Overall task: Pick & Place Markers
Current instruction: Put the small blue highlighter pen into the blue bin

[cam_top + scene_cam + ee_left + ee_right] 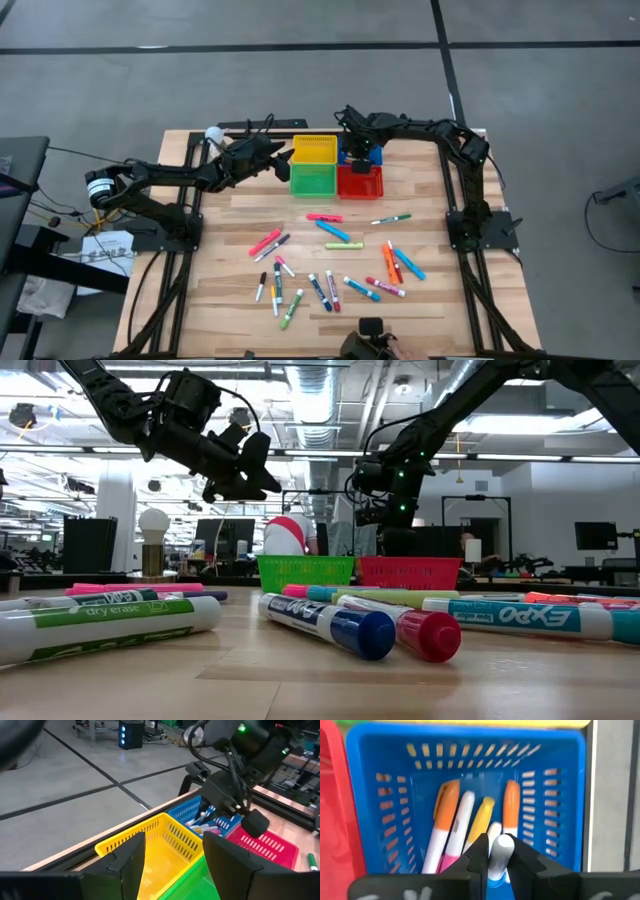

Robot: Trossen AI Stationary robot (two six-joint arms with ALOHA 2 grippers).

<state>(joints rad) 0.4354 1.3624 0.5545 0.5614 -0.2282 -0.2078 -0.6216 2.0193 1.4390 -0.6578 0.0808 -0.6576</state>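
Several markers point(330, 262) lie loose on the near half of the wooden table. Four mesh baskets stand at the far middle: yellow point(315, 150), green point(313, 181), red point(360, 183) and blue point(560, 780). In the blue one lie markers with orange point(511, 795), white and yellow ends. My right gripper point(497, 845) hangs over the blue basket, shut on a marker with a pale end. My left gripper point(175, 855) hovers open, just left of the yellow basket, with nothing between its fingers. My right gripper pinches a marker between its two fingertips; the marker's pale rounded end point(501, 848) shows between them, with a bit of blue below it. The fingers point steeply down into the blue basket. The marker is held low, close to the markers lying there. The fingers hide the rest of it.
The baskets stand close together in a square, near the table's far edge point(150, 812). The right arm point(235, 775) reaches over the blue and red baskets. Loose markers point(330, 622) crowd the near edge in front of the low camera. A dark object point(372, 330) sits at the near edge.
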